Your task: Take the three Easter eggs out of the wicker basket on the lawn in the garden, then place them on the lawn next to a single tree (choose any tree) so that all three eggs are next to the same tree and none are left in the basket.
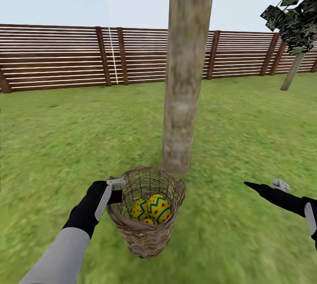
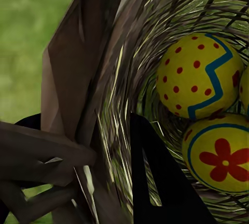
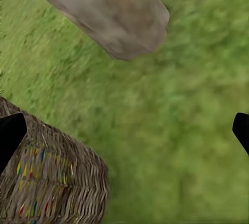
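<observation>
- Head view: the wicker basket stands at lower centre, just before the tree, eggs inside. Your left gripper pinches its rim; the right gripper hangs spread over the lawn.
- Left wrist view: the Easter eggs look smooth, rigid, likely slippery. Grasp across the widest part.
- Right wrist view: the basket sits lower left; its weave probably flexes.

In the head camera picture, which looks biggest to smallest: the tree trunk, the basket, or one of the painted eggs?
1. tree trunk
2. wicker basket
3. Easter egg
</observation>
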### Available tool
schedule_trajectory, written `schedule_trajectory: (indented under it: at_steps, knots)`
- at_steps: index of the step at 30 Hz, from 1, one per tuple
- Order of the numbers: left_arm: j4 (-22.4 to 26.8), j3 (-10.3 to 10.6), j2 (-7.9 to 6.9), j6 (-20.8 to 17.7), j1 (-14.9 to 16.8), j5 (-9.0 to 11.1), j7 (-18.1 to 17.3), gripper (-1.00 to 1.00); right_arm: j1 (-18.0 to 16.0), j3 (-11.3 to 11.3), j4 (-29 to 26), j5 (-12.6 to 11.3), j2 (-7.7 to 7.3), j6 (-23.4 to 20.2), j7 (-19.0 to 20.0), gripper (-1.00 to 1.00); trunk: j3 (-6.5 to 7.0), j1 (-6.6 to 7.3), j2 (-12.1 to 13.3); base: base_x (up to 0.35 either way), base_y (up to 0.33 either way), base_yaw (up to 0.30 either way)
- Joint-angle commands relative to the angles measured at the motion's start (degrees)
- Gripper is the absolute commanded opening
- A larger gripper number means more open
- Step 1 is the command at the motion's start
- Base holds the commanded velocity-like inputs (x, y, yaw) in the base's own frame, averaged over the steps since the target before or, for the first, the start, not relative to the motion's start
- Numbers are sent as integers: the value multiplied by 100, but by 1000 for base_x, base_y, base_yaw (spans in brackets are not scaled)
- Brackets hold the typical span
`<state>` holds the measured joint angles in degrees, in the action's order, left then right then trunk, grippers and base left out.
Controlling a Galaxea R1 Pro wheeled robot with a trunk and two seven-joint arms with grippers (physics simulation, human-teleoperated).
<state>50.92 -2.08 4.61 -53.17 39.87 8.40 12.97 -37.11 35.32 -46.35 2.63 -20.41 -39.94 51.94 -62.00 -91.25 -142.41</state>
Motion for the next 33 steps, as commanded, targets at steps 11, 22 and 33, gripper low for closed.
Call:
schedule_trajectory:
  at_steps: [11,22,33]
  knots:
    - [5,-11,5,12,3,91,48,-100,-6,12,-5,27,2,-40,43,100,-5,1,-2,230,206,0]
    - [5,-9,-13,18,-118,-41,75,-100,-28,-83,10,229,17,-32,34,100,-63,-45,-84,103,3,0]
    - [5,-12,-13,19,-120,56,77,-100,-24,-86,3,537,20,-31,36,100,-307,-74,-99,0,0,0]
